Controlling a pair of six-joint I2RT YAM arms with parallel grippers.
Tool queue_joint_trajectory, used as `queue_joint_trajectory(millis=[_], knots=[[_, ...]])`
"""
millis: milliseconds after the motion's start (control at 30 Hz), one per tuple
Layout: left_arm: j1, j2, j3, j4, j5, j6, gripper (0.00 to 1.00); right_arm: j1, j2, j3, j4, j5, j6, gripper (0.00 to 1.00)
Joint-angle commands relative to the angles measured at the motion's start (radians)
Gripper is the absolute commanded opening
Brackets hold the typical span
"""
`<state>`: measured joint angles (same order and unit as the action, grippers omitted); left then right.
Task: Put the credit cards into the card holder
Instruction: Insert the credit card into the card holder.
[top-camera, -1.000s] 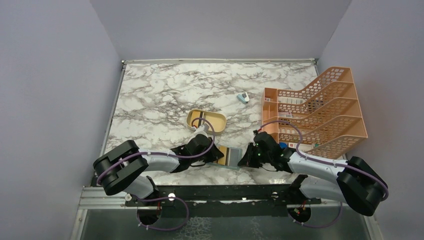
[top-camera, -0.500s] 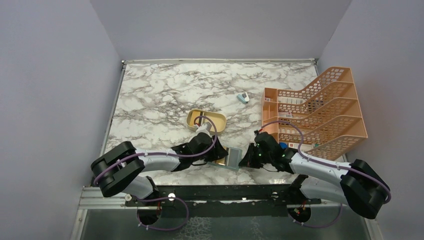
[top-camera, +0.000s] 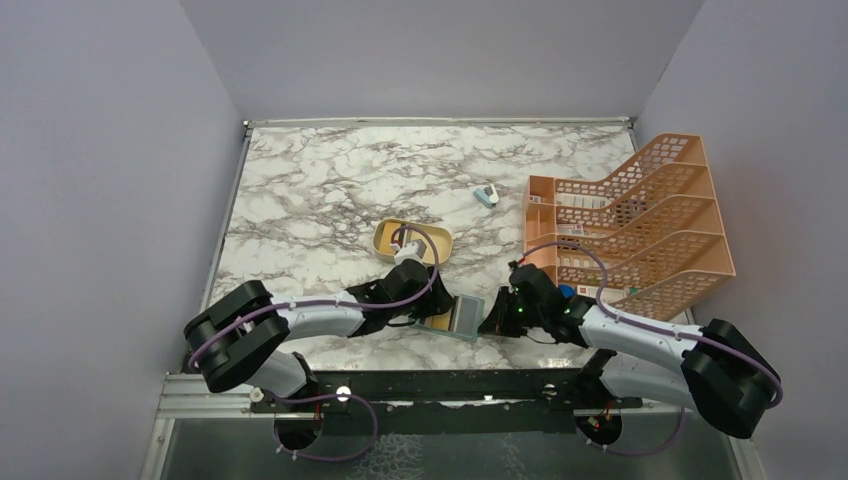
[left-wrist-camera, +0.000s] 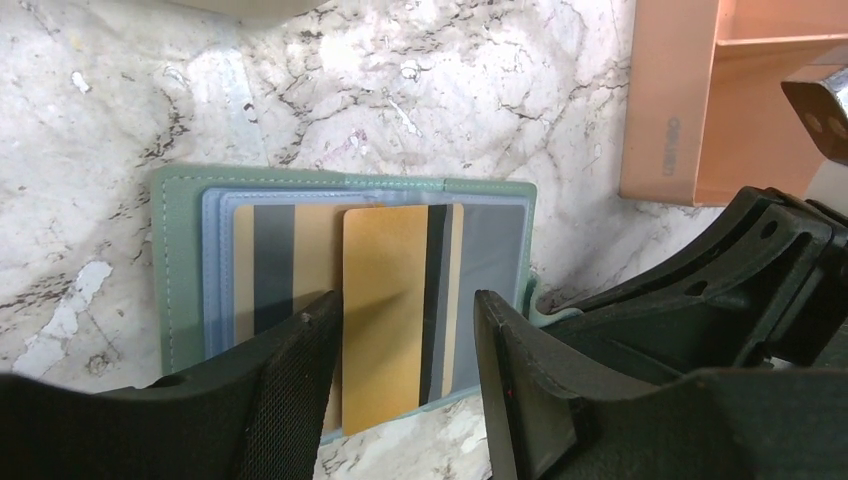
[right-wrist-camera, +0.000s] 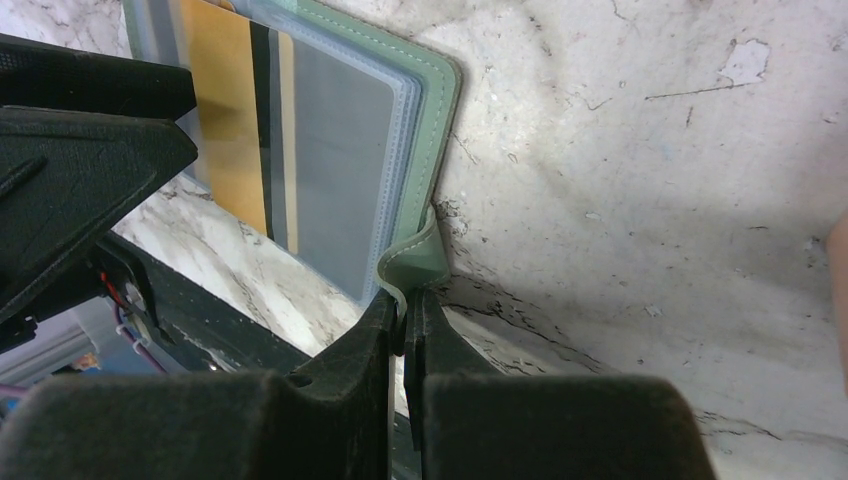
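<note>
The card holder (left-wrist-camera: 172, 262) lies open on the marble, grey-green with blue-grey pockets (right-wrist-camera: 340, 130). A tan credit card (left-wrist-camera: 385, 300) with a dark stripe sits in its middle pocket, its near end about level with the edge. A second striped card (left-wrist-camera: 270, 265) lies in the pocket to its left. My left gripper (left-wrist-camera: 408, 312) is open, with one jaw on each side of the tan card's near end and neither touching it. My right gripper (right-wrist-camera: 404, 312) is shut on the holder's green tab (right-wrist-camera: 415, 262) at the corner. From above, both grippers (top-camera: 432, 305) (top-camera: 490, 318) flank the holder (top-camera: 466, 315).
A tan oval dish (top-camera: 413, 240) stands just behind my left gripper. An orange mesh file rack (top-camera: 640, 220) fills the right side, its corner close to the holder (left-wrist-camera: 670, 100). A small blue-and-white gadget (top-camera: 486, 195) lies farther back. The table's near edge is right below the holder.
My left gripper has opened and let go of the tan card, which stays in the holder's pocket. The right gripper keeps its grip on the tab.
</note>
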<state>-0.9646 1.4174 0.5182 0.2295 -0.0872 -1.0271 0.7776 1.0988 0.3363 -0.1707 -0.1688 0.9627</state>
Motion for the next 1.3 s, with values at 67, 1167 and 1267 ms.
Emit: queue_joint_trajectory(millis=[67, 1167, 1267], knots=[[-0.008, 0.04, 0.017, 0.026, 0.028, 0.017, 0.52, 0.005, 0.017, 0.022, 0.001, 0.019, -0.025, 0.01], [-0.066, 0.072, 0.032, 0.213, 0.107, -0.005, 0.53, 0.005, 0.036, 0.086, -0.049, 0.065, -0.08, 0.03], [-0.065, 0.041, 0.012, 0.203, 0.088, -0.002, 0.55, 0.004, 0.007, 0.115, -0.13, 0.102, -0.081, 0.13]])
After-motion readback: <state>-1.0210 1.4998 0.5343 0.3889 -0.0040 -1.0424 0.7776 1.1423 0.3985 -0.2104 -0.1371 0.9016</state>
